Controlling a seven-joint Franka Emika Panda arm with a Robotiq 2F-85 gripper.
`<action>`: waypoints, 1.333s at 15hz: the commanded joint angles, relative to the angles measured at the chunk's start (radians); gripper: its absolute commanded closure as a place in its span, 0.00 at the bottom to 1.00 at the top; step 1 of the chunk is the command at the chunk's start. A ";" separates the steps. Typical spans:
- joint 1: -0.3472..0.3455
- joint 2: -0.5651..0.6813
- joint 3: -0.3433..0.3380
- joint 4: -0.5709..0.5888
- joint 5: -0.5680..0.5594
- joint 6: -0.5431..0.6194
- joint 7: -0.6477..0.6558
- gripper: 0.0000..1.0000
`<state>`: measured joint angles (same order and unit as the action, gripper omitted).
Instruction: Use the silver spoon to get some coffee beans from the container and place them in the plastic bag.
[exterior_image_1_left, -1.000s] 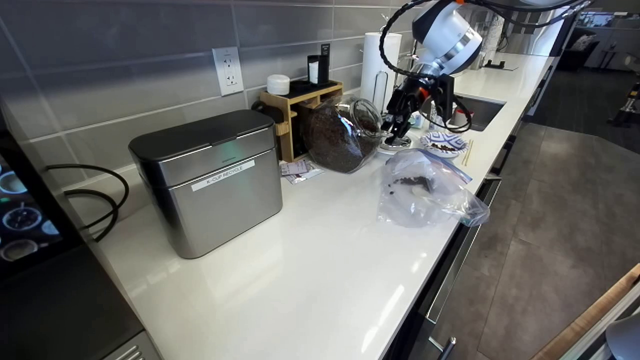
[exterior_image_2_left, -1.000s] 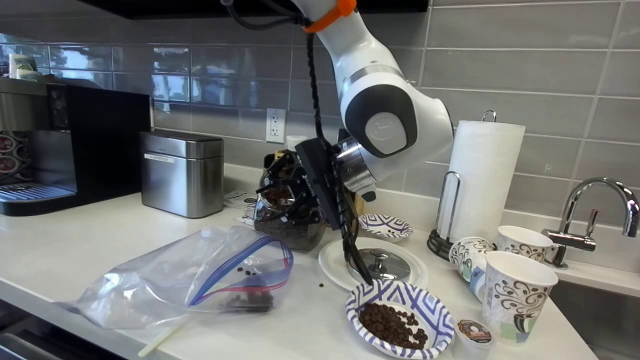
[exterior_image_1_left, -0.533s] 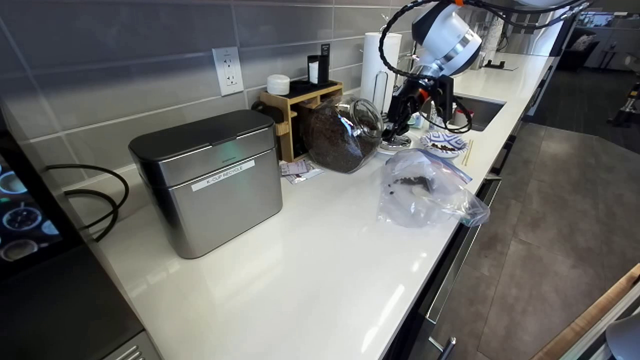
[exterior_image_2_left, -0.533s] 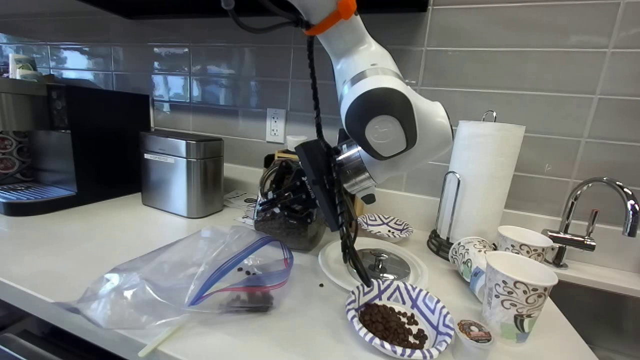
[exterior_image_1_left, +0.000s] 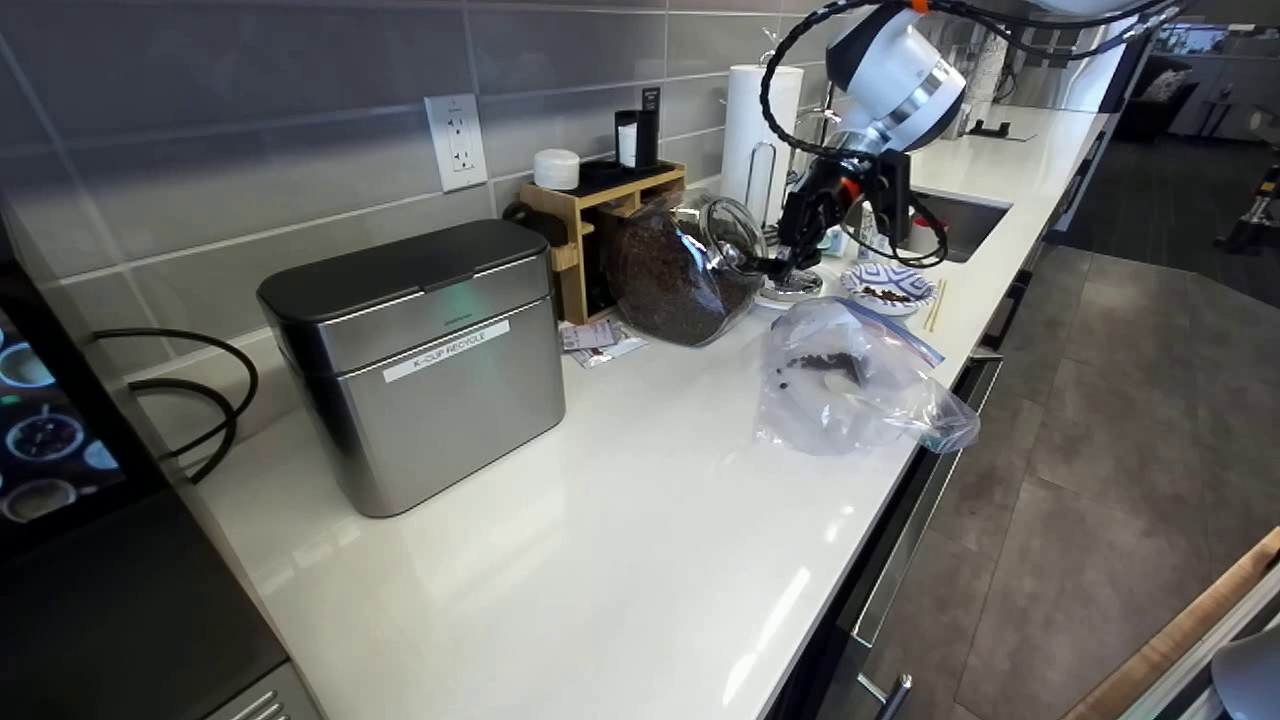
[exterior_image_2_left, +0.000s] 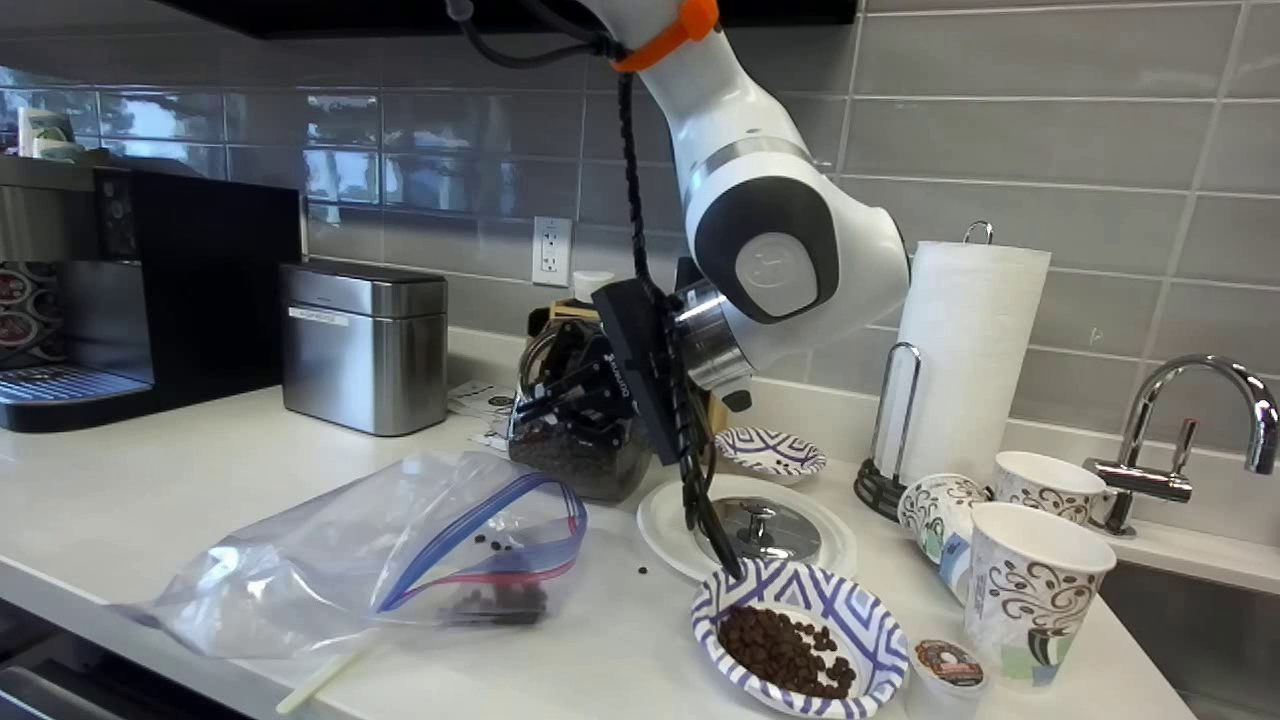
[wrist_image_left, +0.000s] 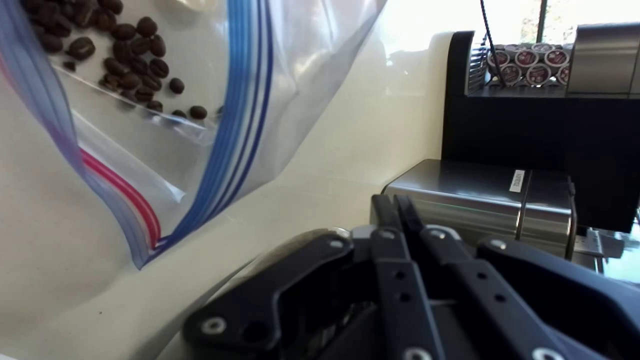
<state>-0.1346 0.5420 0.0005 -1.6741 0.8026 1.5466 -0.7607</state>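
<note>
One plastic bag (exterior_image_1_left: 850, 412), holding coffee beans (wrist_image_left: 135, 66), overhangs the edge of the tabletop (exterior_image_1_left: 600, 570); bare surface separates it from one metal box (exterior_image_1_left: 455, 375). Two patterned bowls (exterior_image_2_left: 866, 630), three paper cups (exterior_image_2_left: 1035, 600), one jar (exterior_image_1_left: 680, 275); pincer (wrist_image_left: 392, 201) pressed together.

Facing the wall (exterior_image_2_left: 1050, 140) or down the counter (exterior_image_1_left: 600, 560), both exterior views share the bag (wrist_image_left: 245, 90), close at ten o'clock in the wrist view.

Grey wall tiles (exterior_image_1_left: 280, 150) back a white counter (exterior_image_1_left: 600, 560), with perhaps an armchair (exterior_image_1_left: 1160, 115) dimly beyond.
</note>
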 joint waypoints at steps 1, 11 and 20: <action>-0.026 -0.038 0.006 0.007 -0.006 -0.064 0.010 0.99; -0.027 -0.019 0.006 0.112 -0.051 -0.193 0.083 0.96; -0.010 0.054 0.002 0.206 -0.118 -0.195 0.160 0.99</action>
<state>-0.1556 0.5393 -0.0013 -1.5459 0.7285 1.3570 -0.6533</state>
